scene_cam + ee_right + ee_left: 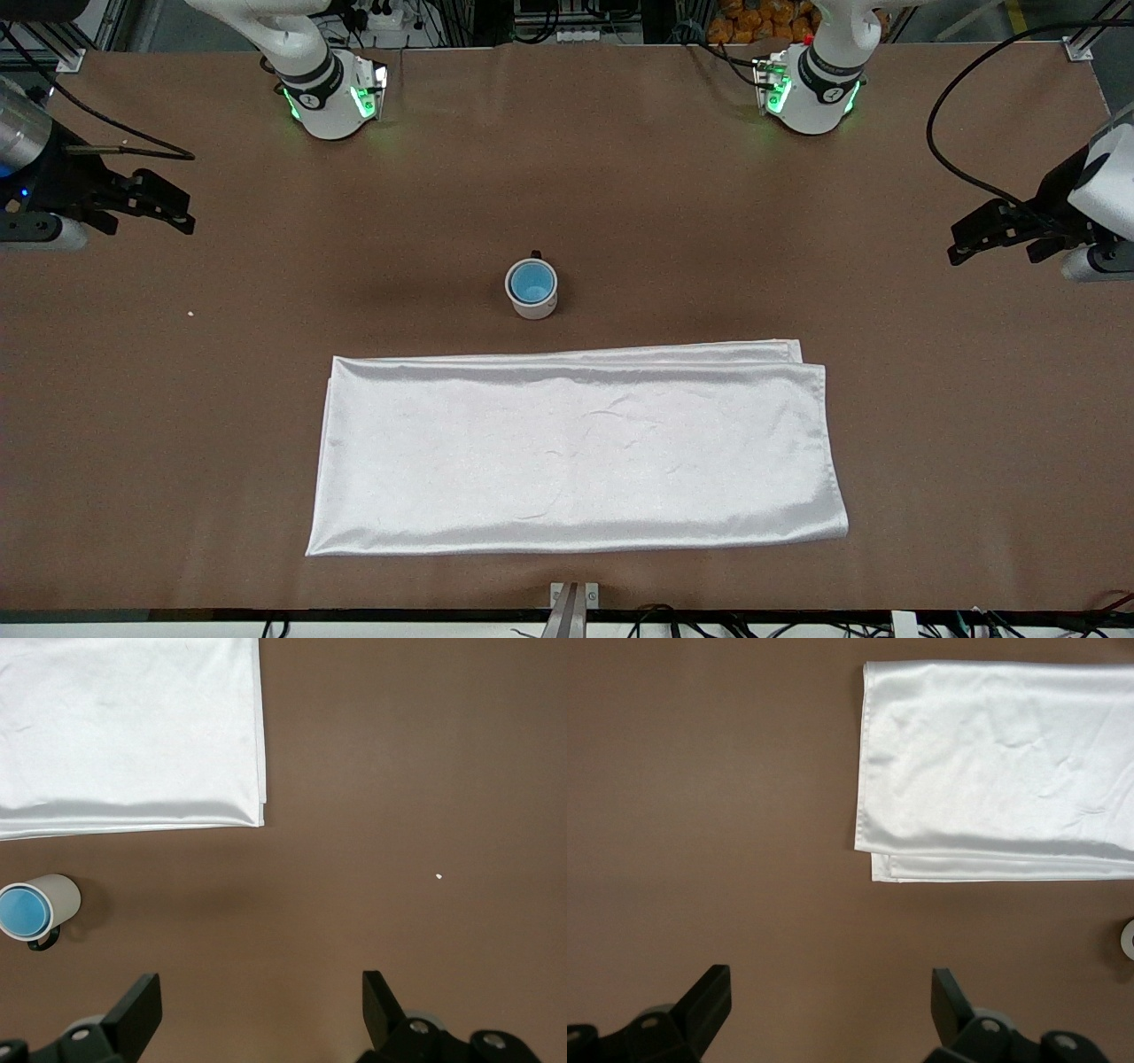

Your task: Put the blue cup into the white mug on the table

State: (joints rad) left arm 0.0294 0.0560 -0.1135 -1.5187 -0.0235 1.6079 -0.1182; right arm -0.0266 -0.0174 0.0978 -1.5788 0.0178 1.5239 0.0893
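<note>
2 grippers idle, both with fingers apart and holding nothing. Landmark: small white cylindrical mug (532,294) on the brown matte table (177,425), just farther from the front camera than the folded white satin cloth (576,452). Small bright-blue plastic cup (533,283) already sits inside the mug. Right gripper (173,211) waits well apart toward its table end, left gripper (974,239) likewise. Looks done; best to keep clear and not nudge the mug.

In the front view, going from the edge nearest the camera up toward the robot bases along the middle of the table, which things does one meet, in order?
White satin cloth → white mug with the blue cup inside it → bare brown table up to the bases.
</note>
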